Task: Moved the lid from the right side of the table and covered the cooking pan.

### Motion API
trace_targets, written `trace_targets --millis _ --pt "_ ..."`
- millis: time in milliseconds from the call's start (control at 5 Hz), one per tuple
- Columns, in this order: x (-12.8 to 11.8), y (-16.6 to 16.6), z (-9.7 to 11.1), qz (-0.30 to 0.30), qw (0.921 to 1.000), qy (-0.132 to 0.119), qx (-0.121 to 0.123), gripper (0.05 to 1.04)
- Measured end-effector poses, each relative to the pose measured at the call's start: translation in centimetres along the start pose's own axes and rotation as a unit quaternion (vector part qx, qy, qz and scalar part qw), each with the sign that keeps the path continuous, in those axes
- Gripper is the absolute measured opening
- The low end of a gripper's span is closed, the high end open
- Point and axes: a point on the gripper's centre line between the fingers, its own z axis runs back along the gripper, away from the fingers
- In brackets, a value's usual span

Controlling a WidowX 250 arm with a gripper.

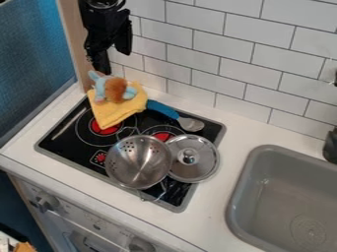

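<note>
At the upper left, the black gripper (101,60) hangs near the tiled wall, above and behind the stuffed toy and well away from the lid. A round silver lid (205,158) with a knob lies on the right part of the stovetop, its left edge against or just under the pan's right side; which of these I cannot tell. The metal pan (137,165), with small holes in its wall like a colander, stands uncovered at the front middle of the stovetop.
On the black stovetop (58,142), a yellow cloth (117,114) lies at the back left with a blue and brown stuffed toy (113,89) on it. A blue-handled spoon (163,109) lies beside the cloth. A grey sink (263,197) is at the right.
</note>
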Motion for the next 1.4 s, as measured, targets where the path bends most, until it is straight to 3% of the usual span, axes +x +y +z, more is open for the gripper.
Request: trace_targets --millis 200,400,600,800,1000,1200,1400 --pt "-0.5 0.5 -1.5 0.002 0.9997 0.011 0.020 1.000" --pt "-4.0 0.3 -1.8 0.013 0.9985 0.036 0.038 0.999" --pt "-8.6 -0.3 -1.8 0.003 0.9985 0.007 0.055 0.999" --pt "-13.0 0.8 -2.6 -0.018 0.9972 0.040 0.061 0.999" --pt "-15.4 2.0 -3.6 -0.028 0.9962 0.060 0.057 0.999" --pt "-17.7 2.5 -3.6 -0.041 0.9955 0.064 0.057 0.999" --pt "-18.2 3.5 -4.5 -0.015 0.9954 0.067 0.067 0.999"
